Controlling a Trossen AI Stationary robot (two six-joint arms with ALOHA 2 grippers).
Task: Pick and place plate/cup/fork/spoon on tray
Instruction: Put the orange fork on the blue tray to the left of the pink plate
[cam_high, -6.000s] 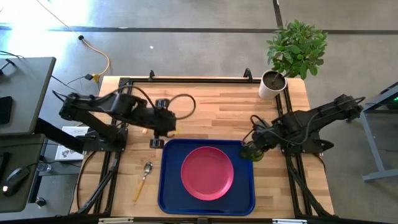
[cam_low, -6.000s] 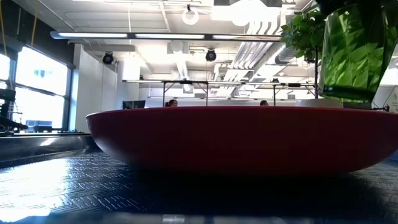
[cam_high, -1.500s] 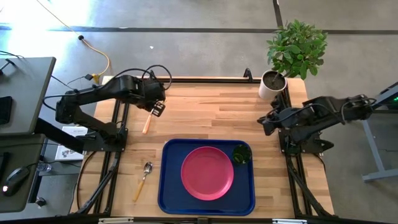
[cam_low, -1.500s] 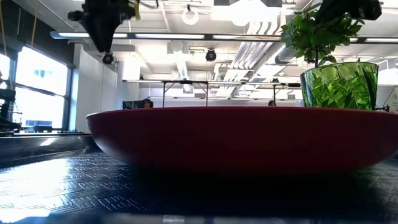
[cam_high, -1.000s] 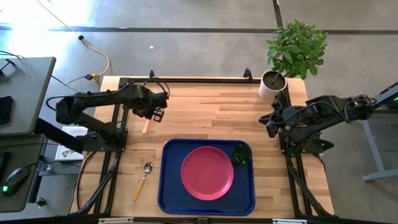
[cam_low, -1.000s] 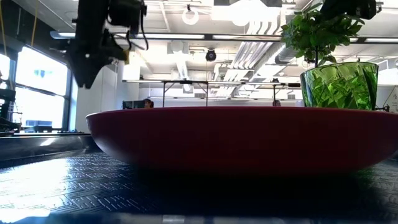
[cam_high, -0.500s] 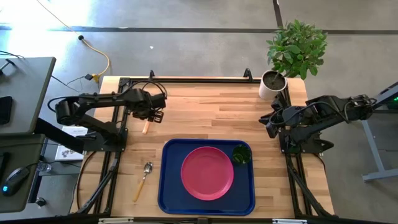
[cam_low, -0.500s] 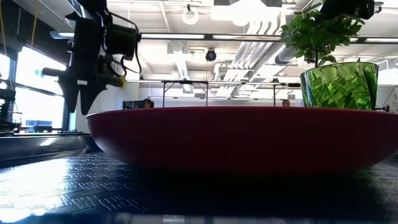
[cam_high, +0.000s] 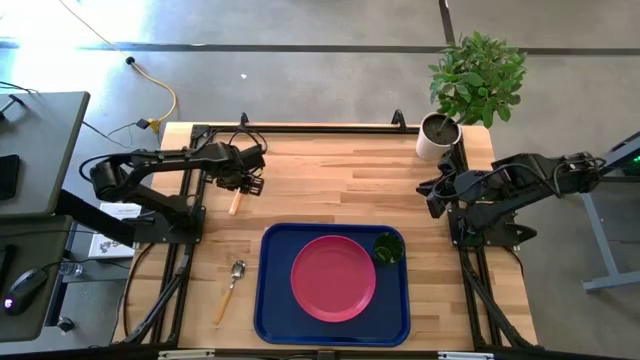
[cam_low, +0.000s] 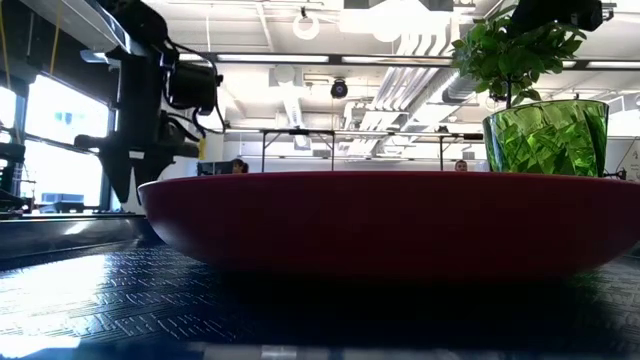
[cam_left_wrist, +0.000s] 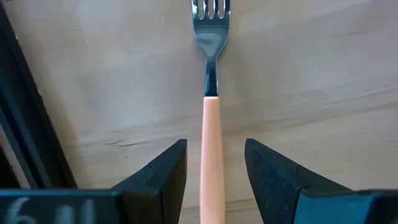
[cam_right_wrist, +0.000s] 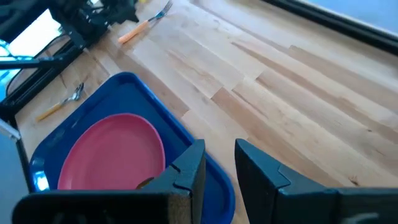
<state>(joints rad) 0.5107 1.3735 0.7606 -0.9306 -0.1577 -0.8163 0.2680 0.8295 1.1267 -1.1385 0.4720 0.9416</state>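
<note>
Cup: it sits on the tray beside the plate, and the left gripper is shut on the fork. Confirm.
Not quite. In the left wrist view the left gripper is open, its fingers either side of the fork handle. The cup does sit on the tray beside the plate.

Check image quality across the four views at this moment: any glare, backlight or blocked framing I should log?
High view: bright sun patch on the floor at top left, table evenly lit. Low view: the plate fills the frame, strongly backlit by windows and ceiling lights, so the left gripper reads as a silhouette. Left wrist view: sharp on the fork. Right wrist view: tray clear, glare at top left.
</note>
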